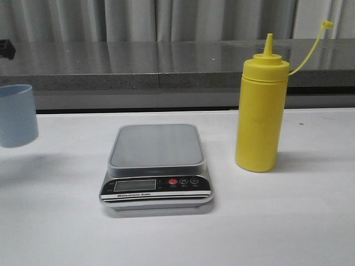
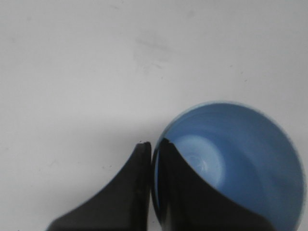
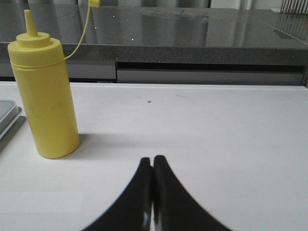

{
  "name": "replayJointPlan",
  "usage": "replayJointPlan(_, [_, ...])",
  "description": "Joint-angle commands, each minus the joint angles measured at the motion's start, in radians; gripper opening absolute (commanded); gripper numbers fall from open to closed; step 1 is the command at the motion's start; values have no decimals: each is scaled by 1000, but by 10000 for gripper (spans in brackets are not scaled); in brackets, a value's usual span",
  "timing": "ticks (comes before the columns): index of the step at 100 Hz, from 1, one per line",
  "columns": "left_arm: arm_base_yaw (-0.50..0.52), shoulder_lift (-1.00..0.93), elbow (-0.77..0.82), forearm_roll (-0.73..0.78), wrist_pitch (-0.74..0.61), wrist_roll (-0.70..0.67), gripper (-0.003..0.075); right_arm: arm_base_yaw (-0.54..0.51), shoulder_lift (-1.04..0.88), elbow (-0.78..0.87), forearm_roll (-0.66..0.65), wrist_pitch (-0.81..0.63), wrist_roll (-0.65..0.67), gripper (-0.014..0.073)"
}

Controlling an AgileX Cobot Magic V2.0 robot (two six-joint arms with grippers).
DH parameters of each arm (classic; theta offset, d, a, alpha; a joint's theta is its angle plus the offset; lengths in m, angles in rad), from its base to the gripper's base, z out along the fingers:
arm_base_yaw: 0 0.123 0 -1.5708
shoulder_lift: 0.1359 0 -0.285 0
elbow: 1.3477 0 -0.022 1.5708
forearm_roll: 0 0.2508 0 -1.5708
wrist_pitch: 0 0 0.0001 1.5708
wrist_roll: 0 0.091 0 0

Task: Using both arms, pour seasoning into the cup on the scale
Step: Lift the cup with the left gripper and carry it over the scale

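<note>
The pale blue cup (image 1: 16, 115) is at the far left of the front view, cut by the frame edge, and seems to hang just above the white table. My left gripper (image 2: 152, 144) is shut on the wall of the cup (image 2: 240, 159), one finger inside and one outside. The scale (image 1: 157, 145) lies mid-table with nothing on its grey platform. The yellow seasoning bottle (image 1: 260, 111) stands upright to its right, cap off on its strap. My right gripper (image 3: 153, 161) is shut and holds nothing, low over the table to the right of the bottle (image 3: 45, 96).
A dark grey counter ledge (image 1: 166, 64) runs along the back of the white table (image 1: 277, 221). The scale's corner (image 3: 7, 118) shows at the edge of the right wrist view. Neither arm shows in the front view, apart from a black part (image 1: 5, 49) at the left edge.
</note>
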Motion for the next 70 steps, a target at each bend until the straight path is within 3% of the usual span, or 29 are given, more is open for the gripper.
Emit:
replayJointPlan(1, [-29,-51,-104,-21,45,-3,-20,-4,-21,-20,-3,-82,-4,-67])
replayJointPlan(18, [-113,-51,-210,-21,101,4,-20,-4,-21,-20,-3,-82,-4,-67])
replayJointPlan(70, [-374,115,-392,-21,81,32,-20,-4,-21,-20,-3,-82,-4,-67])
